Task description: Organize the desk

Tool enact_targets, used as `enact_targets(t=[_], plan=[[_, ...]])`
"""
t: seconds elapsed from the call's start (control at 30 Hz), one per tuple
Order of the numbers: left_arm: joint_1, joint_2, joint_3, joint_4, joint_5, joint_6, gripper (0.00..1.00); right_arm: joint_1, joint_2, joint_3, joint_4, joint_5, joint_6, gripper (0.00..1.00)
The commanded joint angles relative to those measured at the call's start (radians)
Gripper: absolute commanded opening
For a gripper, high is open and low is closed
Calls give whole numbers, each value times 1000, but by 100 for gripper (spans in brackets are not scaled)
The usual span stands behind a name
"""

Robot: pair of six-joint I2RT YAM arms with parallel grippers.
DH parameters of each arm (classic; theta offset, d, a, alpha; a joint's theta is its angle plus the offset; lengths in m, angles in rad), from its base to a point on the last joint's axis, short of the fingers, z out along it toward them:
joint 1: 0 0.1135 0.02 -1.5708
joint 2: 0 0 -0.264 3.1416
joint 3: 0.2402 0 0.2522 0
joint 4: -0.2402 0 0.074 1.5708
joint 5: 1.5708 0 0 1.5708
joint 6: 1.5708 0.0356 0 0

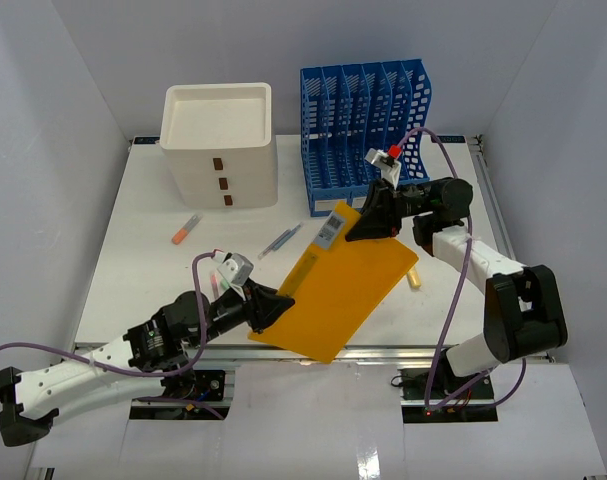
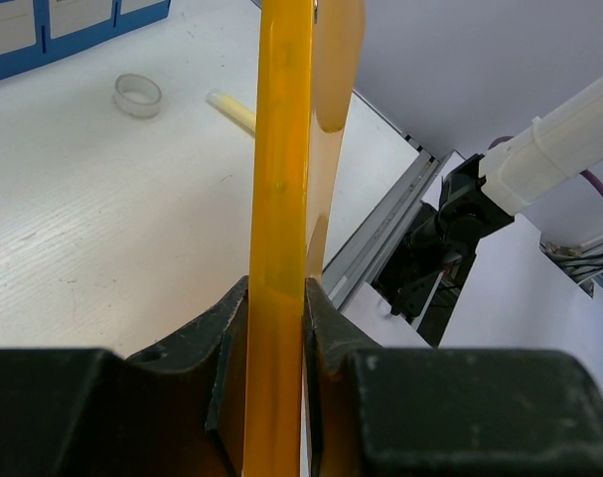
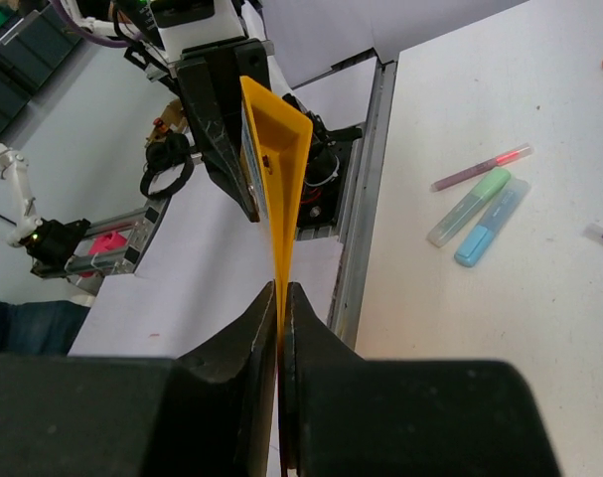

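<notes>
An orange folder (image 1: pixel 341 288) with a white barcode label hangs above the front middle of the white desk (image 1: pixel 143 260), held by both grippers. My left gripper (image 1: pixel 271 307) is shut on its near left edge; the folder runs edge-on between the jaws in the left wrist view (image 2: pixel 281 199). My right gripper (image 1: pixel 368 222) is shut on its far right corner; the folder shows edge-on in the right wrist view (image 3: pixel 273 169).
A white three-drawer box (image 1: pixel 221 145) stands at the back left. A blue file rack (image 1: pixel 363 130) stands at the back centre. An orange marker (image 1: pixel 186 229), several pens (image 1: pixel 280 240), a yellow stick (image 1: pixel 413 277) and a clear tape ring (image 2: pixel 138 94) lie on the desk.
</notes>
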Motion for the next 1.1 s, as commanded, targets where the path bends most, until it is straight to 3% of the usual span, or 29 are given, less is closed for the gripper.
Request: enact_targets(t=[0.0, 0.07, 0.1, 0.17, 0.33, 0.4, 0.53, 0.7, 0.73, 0.87, 0.93, 1.07], plan=[[1, 61, 65, 116, 15, -16, 20, 59, -80, -3, 574, -157, 34, 8], [1, 96, 74, 124, 25, -9, 39, 63, -95, 2, 574, -157, 42, 8], [1, 113, 91, 127, 30, -2, 43, 65, -100, 3, 574, -156, 50, 8], [1, 168, 125, 123, 52, 24, 48, 76, -108, 5, 574, -156, 55, 8], [2, 318, 251, 91, 116, 84, 48, 103, -118, 7, 574, -156, 75, 8], [2, 360, 285, 83, 141, 97, 38, 108, -125, -1, 574, -156, 75, 8], [2, 411, 324, 36, 163, 107, 2, 109, -146, -9, 575, -157, 80, 8], [2, 402, 318, 11, 207, 90, 0, 109, -156, -9, 575, -157, 91, 12], [2, 393, 309, 8, 205, 84, 0, 109, -155, -8, 575, -157, 91, 22], [2, 314, 267, -5, 141, 58, 0, 104, -146, 16, 575, -155, 88, 87], [2, 253, 252, -21, 87, 49, 0, 90, -133, 54, 575, -154, 95, 96], [2, 151, 217, -53, -33, 33, 0, 44, -102, 138, 575, -154, 135, 98]])
